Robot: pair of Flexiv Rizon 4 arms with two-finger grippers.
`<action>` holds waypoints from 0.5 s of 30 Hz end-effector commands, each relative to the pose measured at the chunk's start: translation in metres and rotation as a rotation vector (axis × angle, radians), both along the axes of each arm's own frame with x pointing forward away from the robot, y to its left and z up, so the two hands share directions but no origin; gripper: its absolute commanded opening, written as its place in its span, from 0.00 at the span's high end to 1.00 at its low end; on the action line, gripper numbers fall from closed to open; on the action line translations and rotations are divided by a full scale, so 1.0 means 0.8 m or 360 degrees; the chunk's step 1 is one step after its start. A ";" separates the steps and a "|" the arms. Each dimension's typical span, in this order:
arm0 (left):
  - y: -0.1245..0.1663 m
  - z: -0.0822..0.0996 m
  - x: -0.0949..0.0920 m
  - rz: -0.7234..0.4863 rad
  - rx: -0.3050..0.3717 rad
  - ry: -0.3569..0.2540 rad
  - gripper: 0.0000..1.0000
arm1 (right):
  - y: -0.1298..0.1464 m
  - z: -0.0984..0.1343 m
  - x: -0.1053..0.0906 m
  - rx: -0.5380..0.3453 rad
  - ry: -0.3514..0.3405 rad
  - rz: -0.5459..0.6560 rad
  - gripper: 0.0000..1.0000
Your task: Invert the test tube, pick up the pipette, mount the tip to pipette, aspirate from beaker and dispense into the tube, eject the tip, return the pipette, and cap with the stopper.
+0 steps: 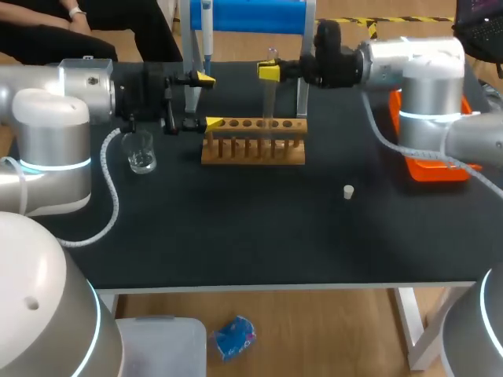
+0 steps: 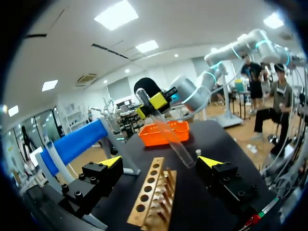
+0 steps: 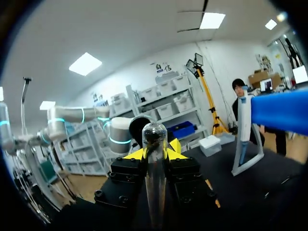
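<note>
R gripper (image 1: 269, 72), on the arm coming in from the right, has its 2 yellow-tipped fingers pinched on a clear glass test tube (image 1: 269, 98), gripping it near the upper end. The tube hangs roughly upright w/ its lower end in the air, clear of the light wooden test-tube rack (image 1: 253, 143). In the R wrist view a rounded tube end shows just past the yellow tips, and in the L wrist view the tube leans, lower end nearer the L gripper. L gripper (image 1: 208, 100) sits just beside the rack's left end, fingers spread wide w/ nothing between them, 1 tip right at the rack's corner. A small clear glass beaker (image 1: 140, 153) stands on the black tabletop (image 1: 259, 236) left of the rack, below the L arm's wrist. The white-and-blue pipette (image 1: 206, 27) hangs on a stand w/ a blue top bar (image 1: 251, 16) at the table's back, behind the L gripper. A small white stopper (image 1: 348, 191) lies alone front-right of the rack, well apart. An orange tray (image 1: 436, 169) sits at the right edge, partly hidden by the R arm.
</note>
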State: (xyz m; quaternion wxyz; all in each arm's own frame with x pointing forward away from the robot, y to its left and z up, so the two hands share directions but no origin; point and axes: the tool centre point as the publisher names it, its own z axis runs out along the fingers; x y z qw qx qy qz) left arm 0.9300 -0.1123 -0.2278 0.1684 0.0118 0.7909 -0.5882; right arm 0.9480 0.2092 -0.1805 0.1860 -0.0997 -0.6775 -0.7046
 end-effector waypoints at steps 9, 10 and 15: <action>-0.002 0.004 -0.013 0.0071 0.0111 -0.0259 0.00 | -0.001 -0.003 0.000 0.0004 0.0014 0.0003 1.00; -0.002 0.004 -0.013 0.0071 0.0111 -0.0259 0.00 | -0.001 -0.003 0.000 0.0004 0.0014 0.0003 1.00; -0.009 0.018 -0.030 0.0040 0.0098 -0.0999 0.00 | -0.006 0.007 -0.001 0.0056 0.0477 -0.0031 1.00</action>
